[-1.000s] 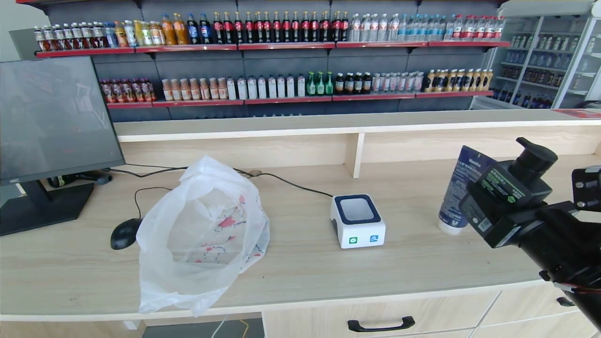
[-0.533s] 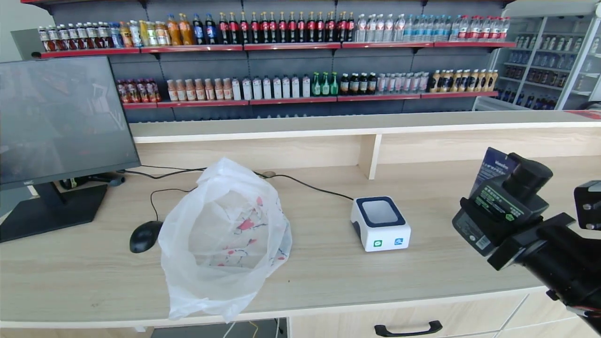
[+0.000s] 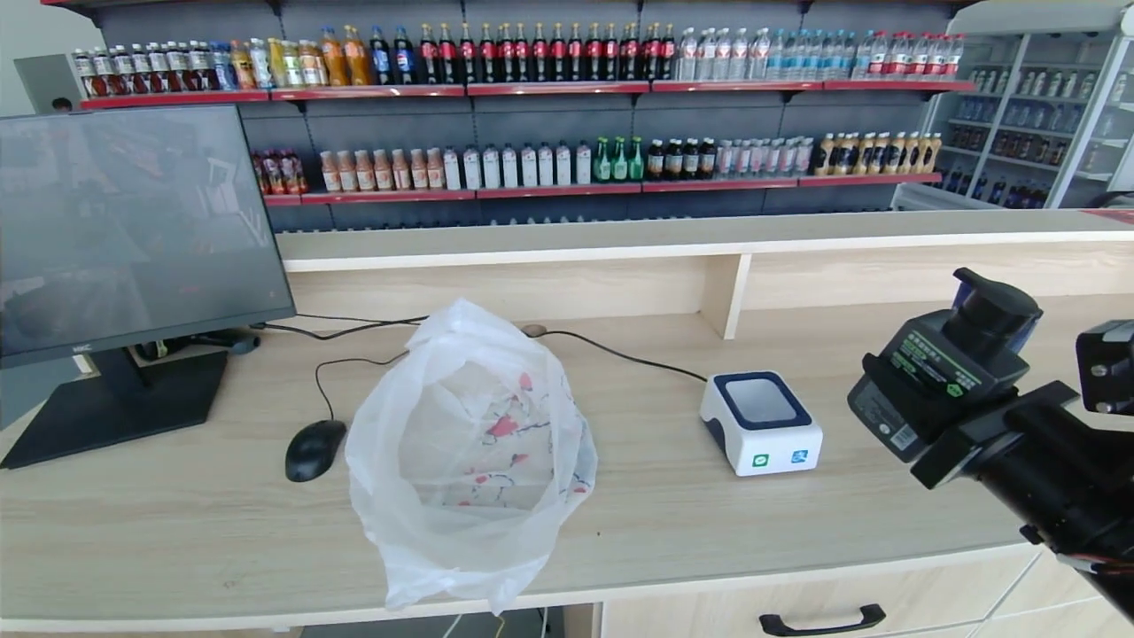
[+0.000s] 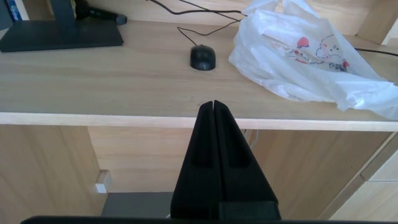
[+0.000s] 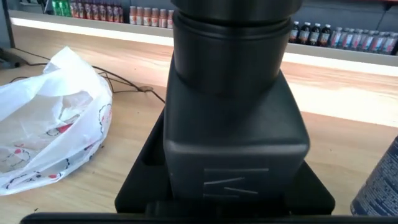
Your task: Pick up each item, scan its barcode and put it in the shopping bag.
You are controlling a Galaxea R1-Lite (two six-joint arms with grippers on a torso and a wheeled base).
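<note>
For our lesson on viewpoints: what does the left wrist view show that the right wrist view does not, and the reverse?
Left wrist, not right: the computer mouse, the monitor stand and the shut left gripper. Right wrist, not left: the black pump bottle, a blue tube, shelved drinks. Both: the shopping bag on the wooden counter.

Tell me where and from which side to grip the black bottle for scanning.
Grip the black bottle on its square body near the base, from the side, as the right gripper does. Its flat sides suit a pinch, the round cap likely would not, and the barcode label is uncovered.
</note>
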